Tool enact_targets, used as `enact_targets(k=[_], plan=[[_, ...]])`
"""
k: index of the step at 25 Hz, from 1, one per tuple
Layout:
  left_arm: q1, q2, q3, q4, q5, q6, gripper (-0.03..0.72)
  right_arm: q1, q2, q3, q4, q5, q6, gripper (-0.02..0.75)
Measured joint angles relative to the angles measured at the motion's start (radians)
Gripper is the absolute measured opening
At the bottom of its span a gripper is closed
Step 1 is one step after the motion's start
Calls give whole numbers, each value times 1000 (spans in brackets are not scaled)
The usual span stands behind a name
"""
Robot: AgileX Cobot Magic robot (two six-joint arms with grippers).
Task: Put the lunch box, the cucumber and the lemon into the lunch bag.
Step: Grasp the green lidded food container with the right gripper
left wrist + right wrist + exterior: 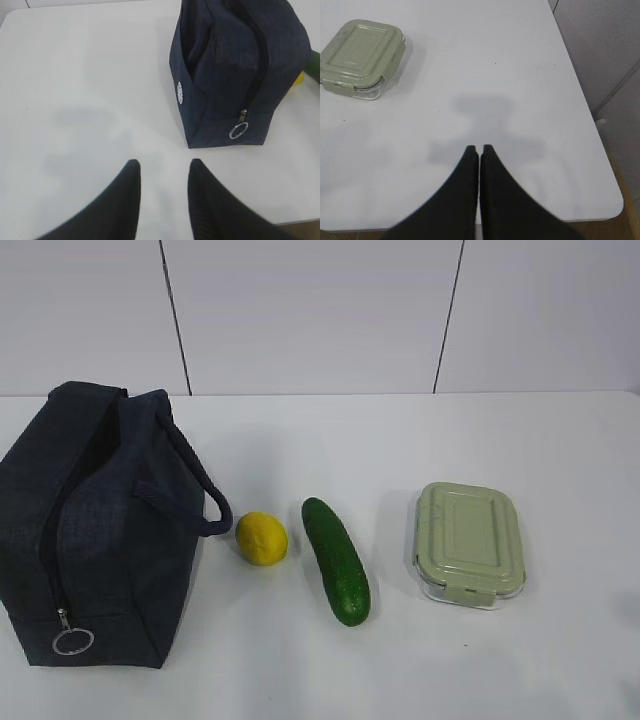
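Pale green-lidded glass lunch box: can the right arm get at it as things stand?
Probably yes. In the right wrist view the pale green-lidded glass lunch box sits alone on bare white table, nothing between it and the right gripper. But the jaws are shut, so they must open first.

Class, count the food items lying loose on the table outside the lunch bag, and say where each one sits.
2. The lemon lies just right of the lunch bag; the cucumber lies between the lemon and the lunch box. The open bag and closed box could hide more.
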Motion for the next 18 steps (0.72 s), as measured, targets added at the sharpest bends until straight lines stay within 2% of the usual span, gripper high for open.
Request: enact_targets(k=[14,16,18], plan=[[0,0,0,0,0,0,239,0,40,-29,2,-50,0,12],[0,0,0,0,0,0,239,0,114,-53,18,-72,0,52],[0,0,0,0,0,0,239,0,214,-82,40,-82,0,136]])
